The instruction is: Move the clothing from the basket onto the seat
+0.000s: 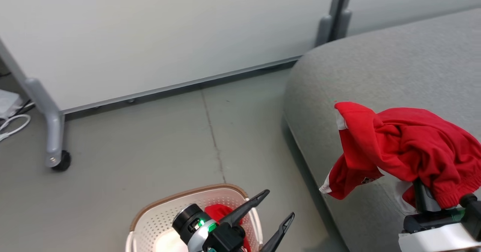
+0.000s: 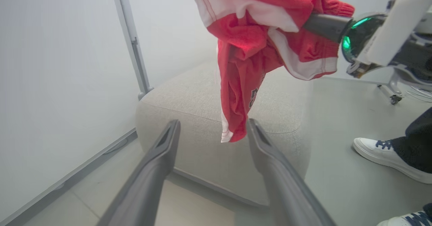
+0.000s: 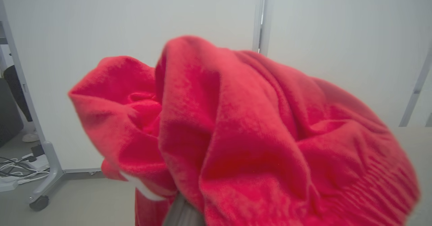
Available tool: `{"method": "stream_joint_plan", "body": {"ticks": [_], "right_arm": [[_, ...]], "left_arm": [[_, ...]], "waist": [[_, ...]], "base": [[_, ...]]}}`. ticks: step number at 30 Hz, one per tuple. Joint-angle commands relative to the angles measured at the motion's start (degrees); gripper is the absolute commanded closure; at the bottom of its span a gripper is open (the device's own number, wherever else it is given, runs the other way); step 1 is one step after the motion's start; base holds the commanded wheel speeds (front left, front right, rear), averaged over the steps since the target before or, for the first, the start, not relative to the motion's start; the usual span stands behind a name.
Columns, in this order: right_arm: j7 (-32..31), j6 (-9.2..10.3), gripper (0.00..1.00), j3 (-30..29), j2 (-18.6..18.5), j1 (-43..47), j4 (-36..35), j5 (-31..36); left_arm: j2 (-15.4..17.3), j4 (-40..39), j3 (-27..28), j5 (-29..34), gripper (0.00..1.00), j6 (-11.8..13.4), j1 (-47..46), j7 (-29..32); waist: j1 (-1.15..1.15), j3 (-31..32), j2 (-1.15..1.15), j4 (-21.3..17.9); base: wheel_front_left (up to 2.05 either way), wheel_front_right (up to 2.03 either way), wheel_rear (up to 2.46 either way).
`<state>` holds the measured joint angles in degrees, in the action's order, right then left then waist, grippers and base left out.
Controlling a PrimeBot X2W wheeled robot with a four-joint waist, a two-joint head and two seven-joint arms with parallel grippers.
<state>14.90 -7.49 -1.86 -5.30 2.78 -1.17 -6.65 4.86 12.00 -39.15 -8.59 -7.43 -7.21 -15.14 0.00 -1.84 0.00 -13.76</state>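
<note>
Now the red clothing (image 1: 406,146) hangs bunched up, pinched tight in the right gripper (image 1: 422,197), over the left edge of the grey seat (image 1: 375,67). More red cloth (image 1: 220,210) lies in the basket (image 1: 158,214) on the floor to the left. The left gripper (image 1: 279,203) hangs above it, fingers spread wide.

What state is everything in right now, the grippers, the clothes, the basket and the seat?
Right gripper, shut on the red garment.
Red garment, held up, hanging over the seat.
Left gripper, open, holding nothing.
Basket, upright on the floor.
Second garment, lying in the basket.
</note>
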Motion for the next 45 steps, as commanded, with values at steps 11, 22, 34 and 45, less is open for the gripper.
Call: {"method": "stream_joint_plan", "body": {"ticks": [11, 22, 34, 45], "right_arm": [[0.32, -0.01, 1.00, -0.56, 0.67, -1.29, -0.27, -0.90], [0.32, -0.01, 1.00, -0.16, 1.77, -1.37, -0.58, -1.39], [0.33, -0.01, 1.00, -2.62, 2.09, -3.39, -1.33, -2.53], [0.33, -0.05, 1.00, -11.64, -0.80, -19.83, 1.20, -12.31]], "left_arm": [[0.28, -0.73, 1.21, 0.18, 0.00, -0.05, -3.25, -0.01], [0.19, -0.87, 2.17, 0.80, 0.00, -0.05, -3.58, -0.01], [-0.05, -0.67, 2.26, 0.64, 0.00, -0.05, -3.27, -0.01], [2.53, -2.32, 1.31, 2.23, 0.00, -0.05, -8.58, -0.01]], "waist": [[0.00, -4.19, 0.00, -10.36], [0.00, -5.81, 0.00, -14.81], [0.00, -6.83, 0.00, -14.98], [0.00, -16.21, 0.00, -10.93]], "base": [[0.00, 0.00, 0.00], [0.00, 0.00, 0.00], [0.00, 0.00, 0.00], [0.00, 0.00, 0.00]]}}
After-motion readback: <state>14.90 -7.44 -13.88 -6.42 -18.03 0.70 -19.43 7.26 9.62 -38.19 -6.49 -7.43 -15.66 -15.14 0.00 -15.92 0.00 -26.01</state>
